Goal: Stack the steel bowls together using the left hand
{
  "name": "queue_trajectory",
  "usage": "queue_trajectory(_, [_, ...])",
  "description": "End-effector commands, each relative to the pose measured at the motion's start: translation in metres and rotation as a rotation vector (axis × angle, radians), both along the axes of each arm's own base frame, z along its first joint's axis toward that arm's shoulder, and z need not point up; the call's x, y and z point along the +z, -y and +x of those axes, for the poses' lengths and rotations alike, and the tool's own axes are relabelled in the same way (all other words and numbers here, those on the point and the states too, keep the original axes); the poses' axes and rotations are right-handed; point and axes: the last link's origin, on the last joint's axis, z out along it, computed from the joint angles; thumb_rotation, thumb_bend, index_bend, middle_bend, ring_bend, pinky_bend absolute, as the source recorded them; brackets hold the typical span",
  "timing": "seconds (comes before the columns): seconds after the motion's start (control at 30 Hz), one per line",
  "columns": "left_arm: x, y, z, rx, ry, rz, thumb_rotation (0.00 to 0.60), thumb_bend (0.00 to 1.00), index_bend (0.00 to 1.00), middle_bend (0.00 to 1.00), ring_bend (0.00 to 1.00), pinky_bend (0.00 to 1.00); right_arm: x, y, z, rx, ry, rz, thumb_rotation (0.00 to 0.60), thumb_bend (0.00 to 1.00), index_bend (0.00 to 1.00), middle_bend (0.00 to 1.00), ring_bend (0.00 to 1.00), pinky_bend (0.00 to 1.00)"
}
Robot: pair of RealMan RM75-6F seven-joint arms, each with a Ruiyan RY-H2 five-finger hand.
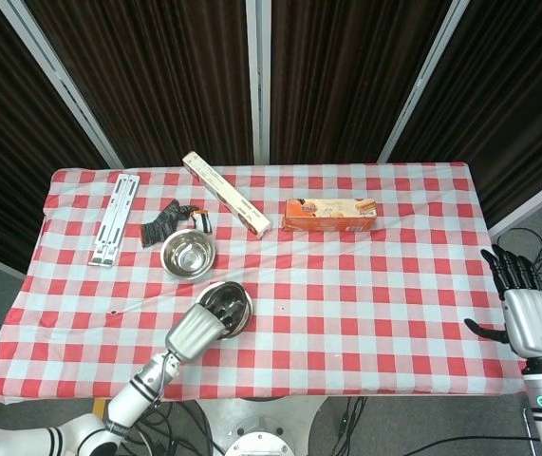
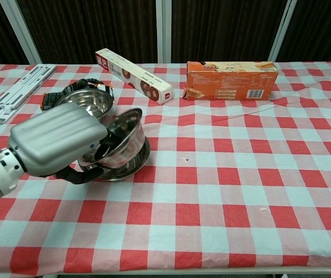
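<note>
**Ana:** Chest view first: why is the bowl tipped like that?

**Ben:** The left robot hand (image 2: 61,143) holds a steel bowl (image 2: 123,139) by its rim, mouth tilted back toward the hand, directly over the second steel bowl (image 2: 110,168) that sits on the surface (image 2: 223,191). My reading is that the tilt comes from the grip on the rim, and the bowl is being lowered into the one beneath. Its lower edge looks to be touching or nearly inside that bowl (I cannot tell which).

**Ana:** How closed is the hand?

**Ben:** Curled around the bowl's near edge, dark fingers (image 2: 78,174) wrapped under it, so it is holding, not spread. In the head view the same left robot hand (image 1: 195,331) covers most of the pair.

**Ana:** And the third bowl?

**Ben:** A third steel bowl (image 2: 87,103) stands upright just beyond the hand, apart from it, beside a black glove (image 2: 55,95). Stacking is only partly done, I judge.

**Ana:** The right robot hand (image 1: 527,318)?

**Ben:** Well off to the side, past the surface edge, fingers apart, holding nothing.
</note>
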Motion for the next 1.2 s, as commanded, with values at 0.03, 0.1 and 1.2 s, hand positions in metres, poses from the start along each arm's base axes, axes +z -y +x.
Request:
queue_trajectory(0.03, [0.005,-0.004,-0.003,-0.026,0.002,0.006,0.6,0.22,0.33,0.48,0.45,0.57,0.0,0.0,-0.002,-0.002,0.0,0.003,0.6,0.03,0.0,0.0,0.0,0.0])
queue_trajectory(0.1, [0.01,-0.006,-0.003,-0.033,0.008,0.017,0.6,0.21,0.3,0.45,0.42,0.54,0.0,0.0,-0.002,-0.002,0.0,0.003,0.6,0.03,0.0,0.0,0.0,0.0])
queue_trajectory(1.2, [0.023,-0.088,-0.064,-0.022,-0.177,0.181,0.6,0.21,0.38,0.47,0.44,0.57,-0.005,0.0,-0.001,-0.004,-0.018,0.022,0.6,0.03,0.0,0.0,0.0,0.0])
